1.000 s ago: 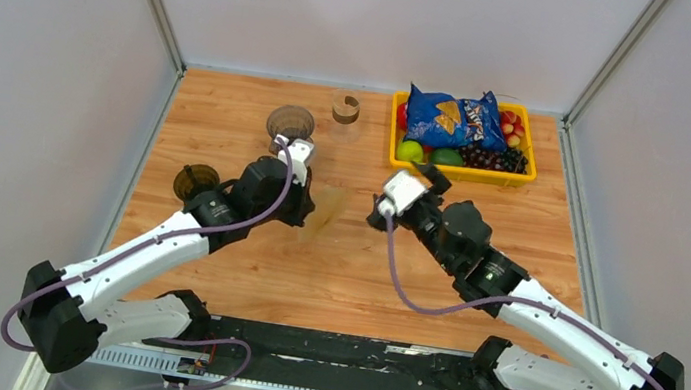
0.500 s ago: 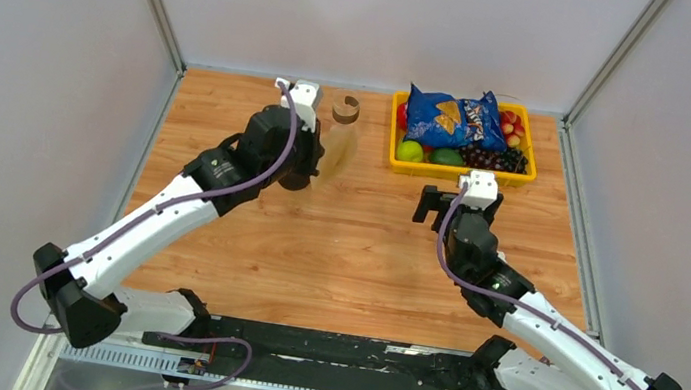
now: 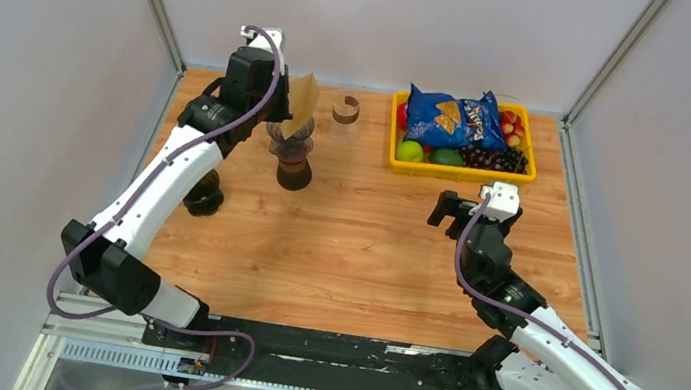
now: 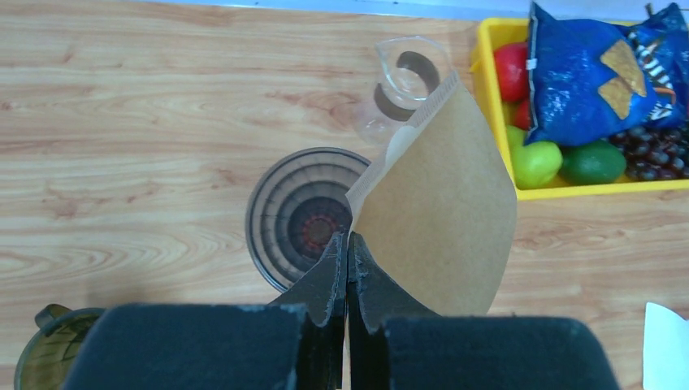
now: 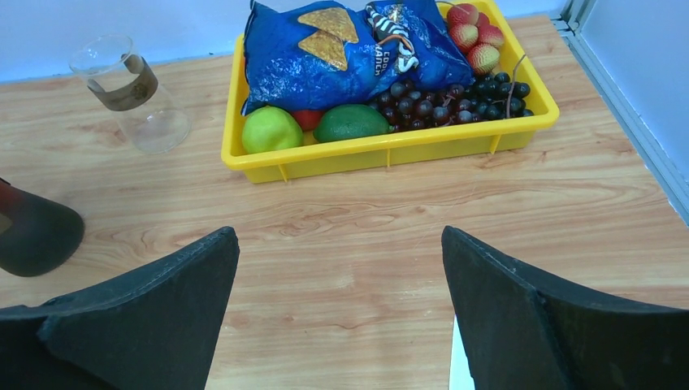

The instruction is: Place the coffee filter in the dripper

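My left gripper [image 3: 285, 104] is shut on a brown paper coffee filter [image 3: 301, 101] and holds it above the dripper [image 3: 292, 140], a dark ribbed cone on a dark base at the table's back left. In the left wrist view the filter [image 4: 443, 203] hangs from the pinched fingertips [image 4: 348, 244], right of and partly over the dripper's round mouth [image 4: 301, 215]. My right gripper [image 3: 450, 211] is open and empty over bare wood at centre right; its view shows the spread fingers [image 5: 146, 313] and the dripper's base [image 5: 36, 231] at the left edge.
A yellow tray [image 3: 459, 173] with a blue chip bag, limes, grapes and strawberries sits at the back right. A clear glass beaker [image 3: 345, 112] stands right of the dripper. A dark cup [image 3: 203, 195] stands under the left arm. Frame walls bound the table.
My left arm has carried the filter from mid-table back and left, to above the dripper. My right arm has pulled back to the right and now points at the tray.
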Robot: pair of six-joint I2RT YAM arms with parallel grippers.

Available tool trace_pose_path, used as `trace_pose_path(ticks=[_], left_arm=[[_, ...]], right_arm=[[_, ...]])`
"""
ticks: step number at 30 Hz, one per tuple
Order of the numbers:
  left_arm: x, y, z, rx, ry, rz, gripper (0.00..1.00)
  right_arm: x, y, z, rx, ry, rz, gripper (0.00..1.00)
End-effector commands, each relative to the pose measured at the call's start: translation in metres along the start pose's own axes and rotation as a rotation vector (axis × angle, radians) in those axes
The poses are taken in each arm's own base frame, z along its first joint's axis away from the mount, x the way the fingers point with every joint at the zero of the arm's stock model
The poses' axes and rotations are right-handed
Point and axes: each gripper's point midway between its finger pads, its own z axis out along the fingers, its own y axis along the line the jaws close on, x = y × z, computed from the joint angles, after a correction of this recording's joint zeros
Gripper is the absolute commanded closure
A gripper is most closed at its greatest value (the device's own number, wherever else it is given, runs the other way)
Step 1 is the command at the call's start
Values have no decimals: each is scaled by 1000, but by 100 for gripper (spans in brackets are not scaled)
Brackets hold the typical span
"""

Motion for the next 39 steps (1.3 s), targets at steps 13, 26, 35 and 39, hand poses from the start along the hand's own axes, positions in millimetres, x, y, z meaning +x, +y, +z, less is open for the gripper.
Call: trace_pose_path(ticks=[13,26,35,39], left_arm=[[25,33,46,-1,142,9,100],[46,40,64,-23,225,42,100],[47,45,58,-48,243,48,95],[44,45,55,-55,242,41,77]], right_arm=[[9,4,8,10,26,-38,0],[9,4,7,4,26,-43,0],[9,3,7,4,28,-54,0],[9,4,7,1,29,-53,0]])
